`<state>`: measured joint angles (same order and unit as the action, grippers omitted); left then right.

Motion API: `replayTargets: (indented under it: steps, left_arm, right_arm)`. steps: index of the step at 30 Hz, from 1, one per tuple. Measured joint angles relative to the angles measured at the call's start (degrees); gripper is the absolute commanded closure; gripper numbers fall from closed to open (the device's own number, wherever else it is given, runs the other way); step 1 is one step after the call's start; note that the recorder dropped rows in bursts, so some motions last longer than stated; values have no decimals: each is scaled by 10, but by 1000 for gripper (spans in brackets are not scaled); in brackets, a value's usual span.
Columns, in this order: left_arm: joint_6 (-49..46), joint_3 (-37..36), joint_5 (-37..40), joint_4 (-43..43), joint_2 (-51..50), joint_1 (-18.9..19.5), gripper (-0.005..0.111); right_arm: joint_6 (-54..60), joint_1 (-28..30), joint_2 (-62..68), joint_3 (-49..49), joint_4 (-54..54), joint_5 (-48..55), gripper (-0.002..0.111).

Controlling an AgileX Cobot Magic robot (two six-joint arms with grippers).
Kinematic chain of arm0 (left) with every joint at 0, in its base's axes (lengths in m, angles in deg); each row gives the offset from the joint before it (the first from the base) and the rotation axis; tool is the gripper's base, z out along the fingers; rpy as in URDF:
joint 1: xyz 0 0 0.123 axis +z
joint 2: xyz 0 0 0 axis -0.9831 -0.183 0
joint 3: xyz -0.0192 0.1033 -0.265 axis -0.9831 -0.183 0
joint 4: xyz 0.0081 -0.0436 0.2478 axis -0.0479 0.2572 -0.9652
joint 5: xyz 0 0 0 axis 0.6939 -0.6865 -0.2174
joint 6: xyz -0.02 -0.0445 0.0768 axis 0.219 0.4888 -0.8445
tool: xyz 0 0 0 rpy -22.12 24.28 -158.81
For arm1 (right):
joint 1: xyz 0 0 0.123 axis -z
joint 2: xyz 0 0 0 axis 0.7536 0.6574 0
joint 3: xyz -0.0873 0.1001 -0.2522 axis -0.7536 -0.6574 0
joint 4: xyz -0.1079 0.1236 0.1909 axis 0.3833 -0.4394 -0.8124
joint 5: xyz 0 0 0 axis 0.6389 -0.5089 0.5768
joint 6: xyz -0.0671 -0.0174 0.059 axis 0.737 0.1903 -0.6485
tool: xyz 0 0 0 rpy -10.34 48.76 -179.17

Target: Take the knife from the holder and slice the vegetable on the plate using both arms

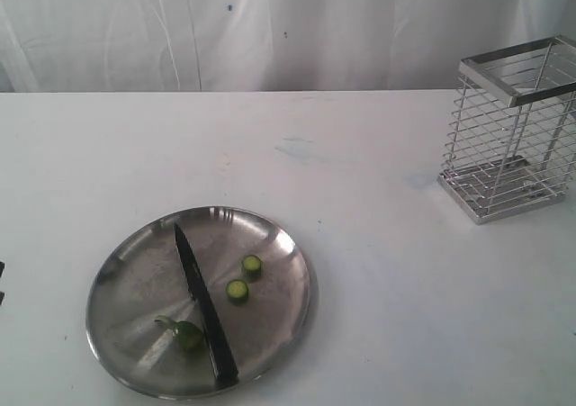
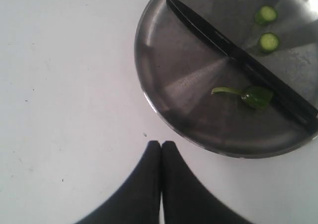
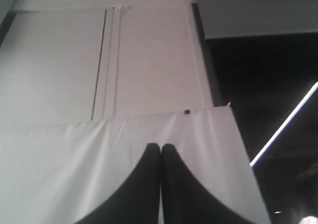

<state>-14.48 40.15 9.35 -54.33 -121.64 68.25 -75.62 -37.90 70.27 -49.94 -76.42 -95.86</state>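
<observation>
The knife point(image 1: 203, 305) point(image 2: 238, 60) lies across the steel plate point(image 1: 126, 271) point(image 2: 164, 50), its tip toward the far rim and its handle at the near rim. Left of the blade rests the stem end of the vegetable point(image 1: 184, 333) point(image 2: 251, 96). Two cut green rounds point(image 1: 244, 278) point(image 2: 268, 28) lie to the right of the blade. The wire holder point(image 1: 513, 136) stands at the back right with nothing in it. My left gripper point(image 2: 161, 143) is shut and empty, over bare table beside the plate. My right gripper point(image 3: 160, 146) is shut and empty, facing a white backdrop.
A white cloth point(image 1: 270, 28) hangs behind the white table point(image 1: 378, 271). A small dark part shows at the left edge point(image 1: 2, 280) of the exterior view. Neither arm shows there otherwise.
</observation>
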Motion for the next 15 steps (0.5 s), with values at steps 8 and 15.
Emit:
replayTargets:
  steps: [8,15]
  left_arm:
    - [0,0,0,0,0,0,107]
    - [0,0,0,0,0,0,107]
  right_arm:
    - [39,-6,-2,-3,-41,288,108]
    - [80,-25,-2,-8,17,685,108]
